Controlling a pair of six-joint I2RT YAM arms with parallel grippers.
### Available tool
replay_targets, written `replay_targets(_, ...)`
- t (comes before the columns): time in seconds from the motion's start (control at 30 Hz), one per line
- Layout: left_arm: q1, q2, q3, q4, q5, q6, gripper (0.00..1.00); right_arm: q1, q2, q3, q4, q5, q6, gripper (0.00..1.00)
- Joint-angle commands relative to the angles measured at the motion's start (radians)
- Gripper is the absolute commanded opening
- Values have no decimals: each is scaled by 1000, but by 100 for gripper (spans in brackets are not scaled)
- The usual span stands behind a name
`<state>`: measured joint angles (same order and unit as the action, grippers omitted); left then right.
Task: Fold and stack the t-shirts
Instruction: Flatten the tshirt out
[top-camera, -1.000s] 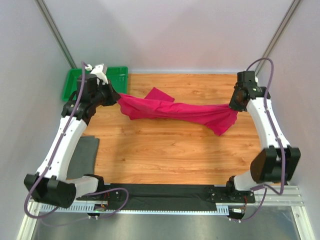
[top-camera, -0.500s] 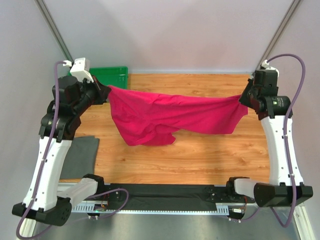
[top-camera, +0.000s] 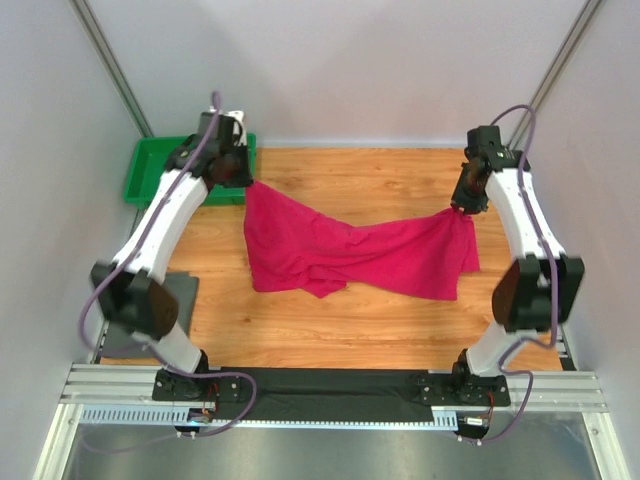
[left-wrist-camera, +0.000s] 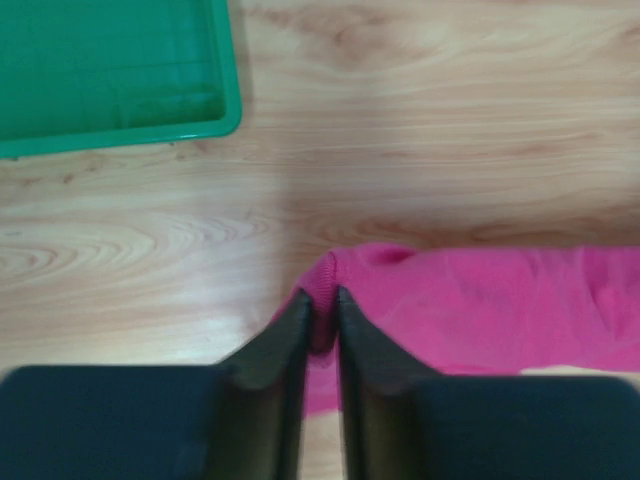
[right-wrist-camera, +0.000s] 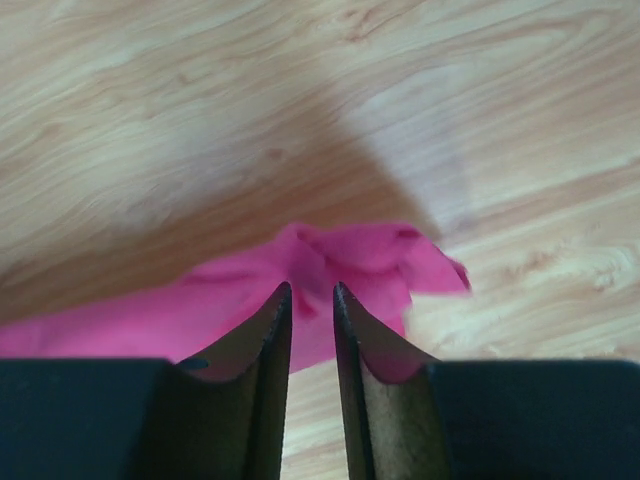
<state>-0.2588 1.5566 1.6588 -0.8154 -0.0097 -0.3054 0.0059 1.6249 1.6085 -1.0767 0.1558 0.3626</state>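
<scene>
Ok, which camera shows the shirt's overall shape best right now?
The top external view: the whole shirt is in frame, strung between the left gripper and the right gripper, creased in the middle. The left wrist view shows only the corner it is releasing and nearby cloth; the right wrist view only the bunched corner it is releasing.

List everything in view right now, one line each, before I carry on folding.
t-shirt: one, pink, hanging between the two pincers over the table's middle
tray: one, green, far left corner
table: one, light wood
sheet: one, dark grey, near left, partly hidden by the left arm
strip: one, black, along the near edge
left pincer: one, black, letting go of the t-shirt near the tray
right pincer: one, black, letting go of the t-shirt's other end
</scene>
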Motion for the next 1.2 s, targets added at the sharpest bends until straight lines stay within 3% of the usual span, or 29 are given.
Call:
replay_targets(0.0,3,191,157,-137,-35,48,32,-38,188,158,-22,48,-40,27)
replay_targets(0.03,3,207,183,-130,-50,46,42,-43,229,191,-55,51,-43,30)
replay_targets(0.07,3,215,206,-119,-76,45,60,-49,287,223,-69,53,-45,31)
replay_targets(0.13,3,212,210,-93,-88,46,78,-50,317,261,-92,53,-47,39)
replay_targets(0.17,3,208,196,-91,-88,46,83,-50,316,252,-89,51,-48,42)
replay_targets(0.3,3,110,8,-71,-67,48,81,-52,251,147,-66,-27,-28,46)
replay_targets(0.4,7,-7,-242,-25,2,-13,69,-50,150,-20,-8,-174,10,46)
replay_targets(0.47,21,-71,-440,13,51,-101,54,-47,68,-144,35,-238,27,46)
replay_targets(0.63,69,-228,-741,166,141,-261,44,-47,-45,-288,58,-294,36,46)
replay_targets(0.73,81,-196,-777,219,175,-307,44,-47,-91,-347,63,-302,36,46)
replay_targets(0.93,81,-86,-800,251,212,-389,56,-55,-129,-417,63,-280,55,47)
replay_targets(1.17,81,-14,-791,219,178,-440,50,-69,-152,-444,86,-279,68,53)
